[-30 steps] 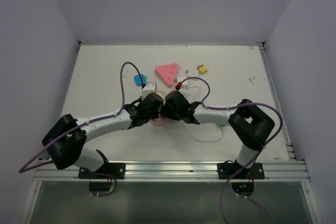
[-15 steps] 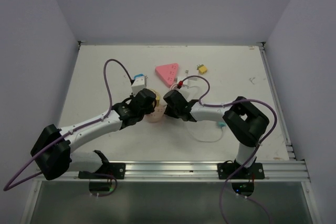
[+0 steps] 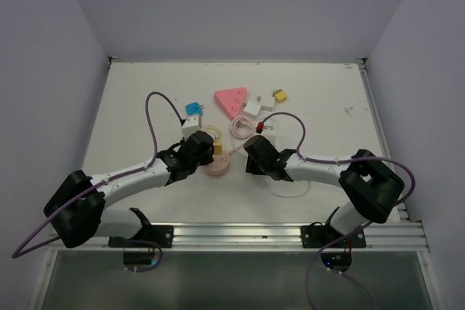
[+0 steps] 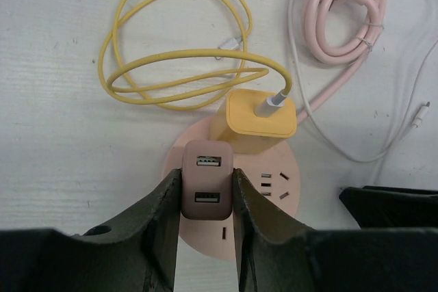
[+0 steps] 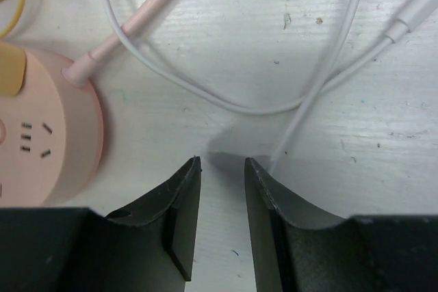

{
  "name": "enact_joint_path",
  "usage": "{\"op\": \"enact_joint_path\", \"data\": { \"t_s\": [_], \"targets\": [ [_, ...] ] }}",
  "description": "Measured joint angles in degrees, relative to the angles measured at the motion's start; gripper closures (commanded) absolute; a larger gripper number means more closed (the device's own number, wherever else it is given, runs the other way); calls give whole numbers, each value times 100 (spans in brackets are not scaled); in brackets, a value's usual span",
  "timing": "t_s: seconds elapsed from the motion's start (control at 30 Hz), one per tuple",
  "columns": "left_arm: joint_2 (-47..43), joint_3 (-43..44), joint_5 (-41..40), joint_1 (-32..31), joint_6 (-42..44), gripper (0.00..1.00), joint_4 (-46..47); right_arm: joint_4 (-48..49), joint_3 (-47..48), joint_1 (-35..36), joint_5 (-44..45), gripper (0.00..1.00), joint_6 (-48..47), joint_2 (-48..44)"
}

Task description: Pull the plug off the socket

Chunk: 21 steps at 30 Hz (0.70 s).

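Observation:
A round pink socket lies on the white table in front of both arms. My left gripper is shut on a mauve two-port USB plug that stands over the socket's near left part. Whether its prongs are still in the socket I cannot tell. A yellow plug with a yellow cable sits in the socket's far side. My right gripper is just right of the socket, low over bare table. Its jaws stand a little apart with nothing between them.
The socket's pink cable lies coiled behind it. Thin white cables loop across the table by my right gripper. Farther back are a pink triangular power strip, a blue plug, a white adapter and a yellow plug.
My right gripper has drawn back to the right, off the socket, which now shows between the arms. The left gripper keeps its hold on the mauve plug.

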Motion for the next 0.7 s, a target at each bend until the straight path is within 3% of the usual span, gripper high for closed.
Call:
{"op": "enact_joint_path", "data": {
  "t_s": [0.13,0.33,0.7],
  "targets": [
    [92,-7,57,-7,0,100,175,192,-341,-13,-278,65,-466,-476],
    [229,-7,76,-111,0,100,374,1139,-376,-15,-1274,76,-984,-540],
    [363,-2,20,-269,0,100,496,2234,144,72,-2317,81,-1375,321]
  ]
}}
